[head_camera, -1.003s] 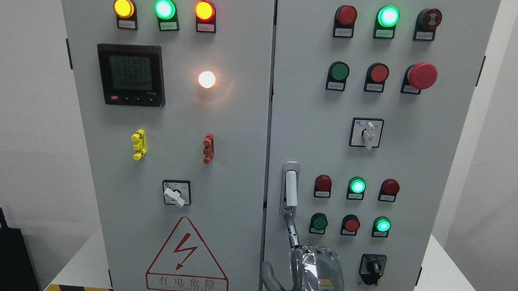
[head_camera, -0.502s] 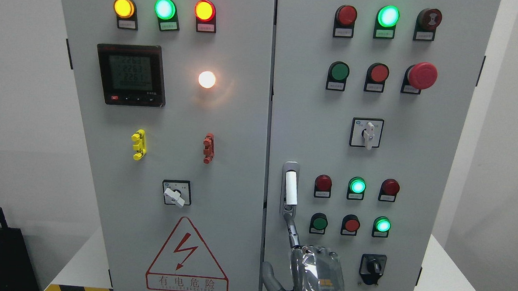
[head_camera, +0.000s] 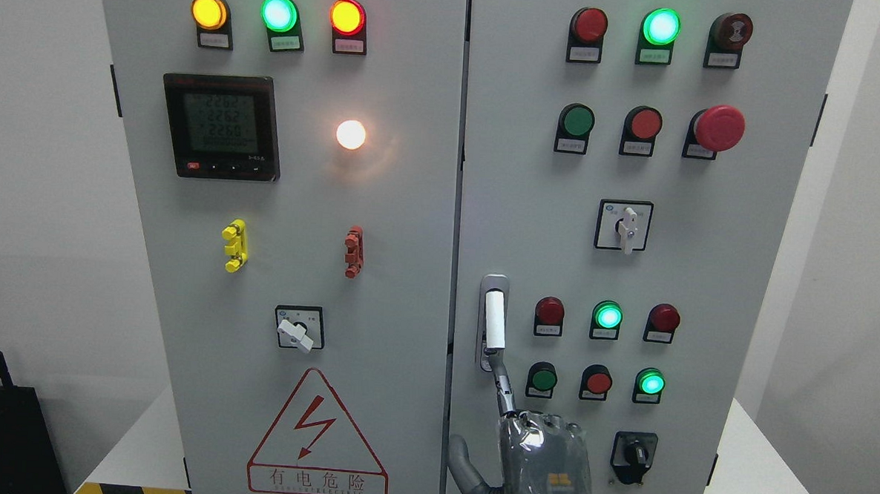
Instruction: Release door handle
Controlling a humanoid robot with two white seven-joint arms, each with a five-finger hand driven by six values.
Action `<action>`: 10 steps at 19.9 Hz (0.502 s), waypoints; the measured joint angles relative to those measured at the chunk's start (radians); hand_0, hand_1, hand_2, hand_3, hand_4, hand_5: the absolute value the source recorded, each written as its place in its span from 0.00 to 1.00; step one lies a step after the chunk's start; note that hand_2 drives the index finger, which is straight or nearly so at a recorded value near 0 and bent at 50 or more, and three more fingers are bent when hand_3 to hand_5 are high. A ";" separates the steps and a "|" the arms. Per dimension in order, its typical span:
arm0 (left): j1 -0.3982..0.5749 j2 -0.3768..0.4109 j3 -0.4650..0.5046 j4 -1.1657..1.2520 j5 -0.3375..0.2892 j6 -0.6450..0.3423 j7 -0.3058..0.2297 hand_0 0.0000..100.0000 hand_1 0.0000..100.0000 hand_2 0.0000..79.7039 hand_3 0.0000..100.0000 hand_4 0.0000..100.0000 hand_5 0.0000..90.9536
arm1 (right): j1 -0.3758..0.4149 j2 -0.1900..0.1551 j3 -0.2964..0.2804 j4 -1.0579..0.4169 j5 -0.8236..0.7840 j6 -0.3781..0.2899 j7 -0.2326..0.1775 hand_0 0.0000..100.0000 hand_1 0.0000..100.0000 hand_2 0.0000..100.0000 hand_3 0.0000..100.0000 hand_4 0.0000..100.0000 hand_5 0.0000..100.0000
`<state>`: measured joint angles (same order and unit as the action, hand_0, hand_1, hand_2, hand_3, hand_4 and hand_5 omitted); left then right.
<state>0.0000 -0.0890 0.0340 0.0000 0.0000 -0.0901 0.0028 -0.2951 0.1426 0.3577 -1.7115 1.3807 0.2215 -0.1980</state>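
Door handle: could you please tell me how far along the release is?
Nearly done, it seems. The door handle stands upright in its recess, and no grip is wrapped around it. In hand: the right hand sits below it, with one outstretched finger reaching the handle's lower end; whether it touches cannot be told. Left: draw that finger clear.

We've got one hand (head_camera: 542, 459) in view, bottom edge just right of centre, back of the palm toward the camera, plastic-wrapped. One finger (head_camera: 504, 387) extended straight up; thumb out to the lower left. Other fingers hidden. It's the right arm.
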 measured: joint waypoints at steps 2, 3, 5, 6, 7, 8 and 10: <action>0.000 0.000 0.000 0.000 0.000 0.000 0.000 0.12 0.39 0.00 0.00 0.00 0.00 | 0.000 0.000 -0.002 -0.001 -0.003 0.000 -0.014 0.43 0.40 0.57 1.00 1.00 0.98; 0.000 0.000 0.000 0.000 0.000 0.000 0.000 0.12 0.39 0.00 0.00 0.00 0.00 | 0.000 0.000 -0.004 -0.001 -0.007 0.000 -0.023 0.46 0.40 0.62 1.00 1.00 0.98; 0.000 0.000 0.000 0.000 0.000 0.000 0.000 0.12 0.39 0.00 0.00 0.00 0.00 | 0.000 0.000 -0.007 -0.002 -0.015 0.000 -0.039 0.50 0.39 0.71 1.00 1.00 0.98; 0.000 0.000 0.000 0.000 0.000 0.000 0.000 0.12 0.39 0.00 0.00 0.00 0.00 | -0.001 0.000 -0.009 -0.003 -0.019 0.000 -0.043 0.52 0.37 0.74 1.00 1.00 0.97; 0.000 0.000 0.000 0.000 0.000 0.000 0.000 0.12 0.39 0.00 0.00 0.00 0.00 | -0.001 0.000 -0.012 -0.004 -0.022 0.000 -0.045 0.52 0.36 0.78 1.00 1.00 0.97; 0.000 0.000 0.000 0.000 0.000 0.000 0.000 0.12 0.39 0.00 0.00 0.00 0.00 | -0.002 0.000 -0.015 -0.005 -0.025 0.000 -0.047 0.51 0.36 0.80 1.00 1.00 0.97; 0.000 0.000 0.001 0.000 0.000 0.000 0.000 0.12 0.39 0.00 0.00 0.00 0.00 | -0.003 0.000 -0.021 -0.007 -0.032 0.000 -0.050 0.46 0.34 0.88 1.00 1.00 0.97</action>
<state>0.0000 -0.0890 0.0346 0.0000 0.0000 -0.0901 0.0028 -0.2980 0.1428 0.3367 -1.7182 1.3491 0.2214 -0.2482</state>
